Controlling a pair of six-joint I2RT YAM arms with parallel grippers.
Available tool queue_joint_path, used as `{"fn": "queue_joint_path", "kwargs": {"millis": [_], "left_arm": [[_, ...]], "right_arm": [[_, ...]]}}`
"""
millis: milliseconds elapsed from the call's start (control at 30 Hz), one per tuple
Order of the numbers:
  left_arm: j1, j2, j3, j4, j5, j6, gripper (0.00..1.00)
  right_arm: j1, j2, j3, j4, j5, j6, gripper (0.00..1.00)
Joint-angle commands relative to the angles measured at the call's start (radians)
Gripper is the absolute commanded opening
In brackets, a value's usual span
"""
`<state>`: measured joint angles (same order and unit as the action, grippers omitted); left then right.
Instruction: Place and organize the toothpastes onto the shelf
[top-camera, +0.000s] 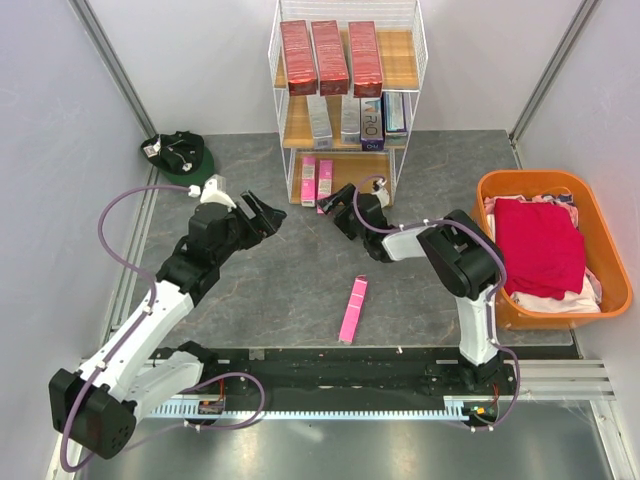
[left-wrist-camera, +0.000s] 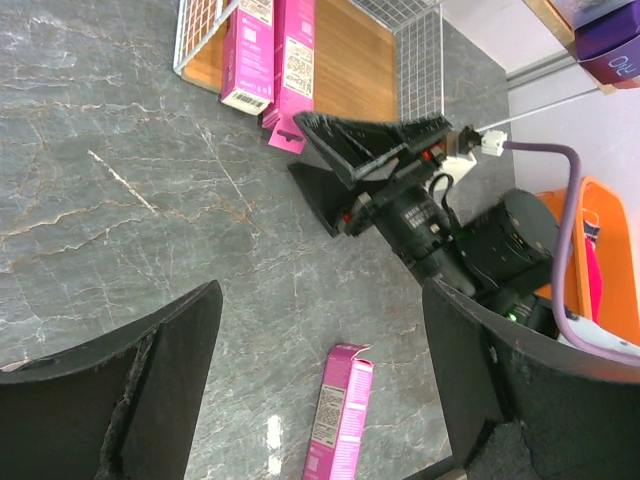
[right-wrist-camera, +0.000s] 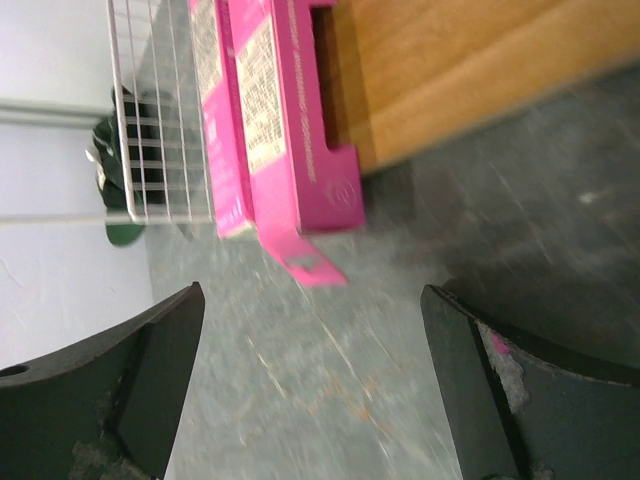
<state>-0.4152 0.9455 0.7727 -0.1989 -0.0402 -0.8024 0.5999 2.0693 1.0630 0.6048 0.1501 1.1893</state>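
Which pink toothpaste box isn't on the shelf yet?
The pink box lying alone on the grey table, out in front of the shelf. The other two pink boxes lie side by side on its bottom board.

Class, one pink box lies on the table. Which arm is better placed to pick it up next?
Probably right: the right fingers, open and empty, hang nearer the pink box than the left fingers, also open and empty.
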Motion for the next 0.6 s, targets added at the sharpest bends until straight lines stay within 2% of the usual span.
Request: {"fn": "queue_joint_path", "kwargs": {"millis": [0, 100, 233, 567], "left_arm": [[0.006, 0.009, 0.011, 0.049, 0.031, 0.038, 0.88], [0.004, 0.019, 0.017, 0.049, 0.037, 0.066, 0.88], [0.006, 0.056, 0.040, 0.058, 0.120, 0.112, 0.88], [0.004, 0.119, 0.063, 0.072, 0.235, 0.180, 0.88]], "right_arm": [[0.000, -0.090, -0.089, -0.017, -0.043, -0.062, 0.98], [0.000, -0.164, -0.153, -0.020, -0.073, -0.091, 0.98], [0.000, -0.296, -0.262, -0.016, -0.104, -0.129, 0.98], [-0.003, -0.698, -0.386, -0.263, -0.028, -0.336, 0.98]]}}
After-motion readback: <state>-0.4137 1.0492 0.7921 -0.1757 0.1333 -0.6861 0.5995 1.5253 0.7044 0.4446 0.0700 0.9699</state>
